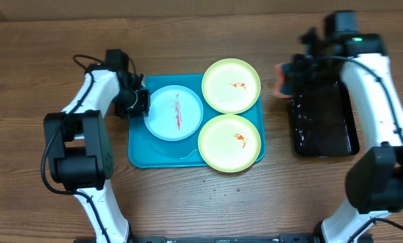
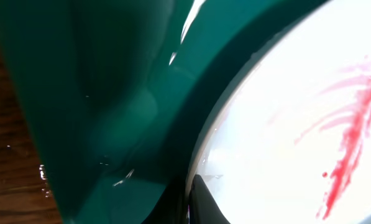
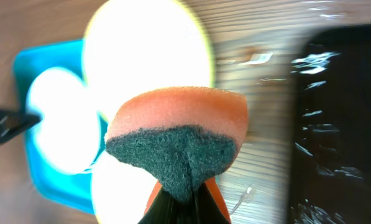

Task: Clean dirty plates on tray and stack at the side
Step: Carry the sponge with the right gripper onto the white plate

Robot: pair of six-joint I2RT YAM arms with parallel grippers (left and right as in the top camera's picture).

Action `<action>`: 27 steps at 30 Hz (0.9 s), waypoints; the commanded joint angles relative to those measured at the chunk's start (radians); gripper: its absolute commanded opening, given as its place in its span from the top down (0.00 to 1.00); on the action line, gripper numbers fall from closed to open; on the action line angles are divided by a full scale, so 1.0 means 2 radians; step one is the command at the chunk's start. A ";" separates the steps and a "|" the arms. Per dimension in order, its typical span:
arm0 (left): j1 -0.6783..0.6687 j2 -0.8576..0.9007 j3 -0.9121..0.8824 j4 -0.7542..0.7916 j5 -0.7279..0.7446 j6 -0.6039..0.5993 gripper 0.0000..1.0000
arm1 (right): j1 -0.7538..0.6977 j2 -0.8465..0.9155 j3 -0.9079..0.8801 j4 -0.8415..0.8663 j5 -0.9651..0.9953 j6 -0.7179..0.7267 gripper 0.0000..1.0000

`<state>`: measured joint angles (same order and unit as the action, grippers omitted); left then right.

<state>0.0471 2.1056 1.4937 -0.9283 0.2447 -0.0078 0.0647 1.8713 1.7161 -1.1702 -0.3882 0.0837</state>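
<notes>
Smears of red sauce are seen on all three round plastic plates, which are carried on the large turquoise rectangular plastic tray on the wooden table. The tray's long axis is laid left to right in the overhead view.

The light blue round plastic plate is set flat in the left half of the tray. Its long red streak is turned across the tray's long axis, from far side to near side.

The two pale yellow-green round plastic plates are placed in the right half of the tray. The far yellow-green plate is carried out over the tray's far rim. The near yellow-green plate is carried out over its near rim. A small red mark is shown near the middle of each.

The left gripper is pressed together on the blue plate's left rim, inside the tray's left edge. Two dark fingers are seen pinching that rim in the left wrist view.

The right gripper is held to the right of the tray, apart from it. An orange sponge with a dark green scouring face is pinched and folded between its fingers, the green face turned toward the wrist camera.

A narrow black plastic tray is laid farther right of the tray, its long axis crosswise to the turquoise one.
</notes>
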 commanded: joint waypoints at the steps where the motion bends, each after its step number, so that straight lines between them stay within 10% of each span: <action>1: 0.025 0.014 -0.008 -0.002 0.051 0.015 0.96 | 0.062 -0.003 0.010 0.019 -0.037 0.026 0.96; 14: 0.035 0.014 -0.008 -0.024 0.052 0.072 0.95 | 0.251 0.043 0.010 0.188 0.023 0.140 0.96; 27: 0.035 0.014 -0.008 -0.029 0.071 0.072 0.96 | 0.290 0.183 0.123 0.121 0.082 0.131 0.96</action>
<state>0.1242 2.1155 1.4868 -0.9802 0.3428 0.1089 0.6285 2.2032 1.8656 -0.9108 -0.2749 0.3542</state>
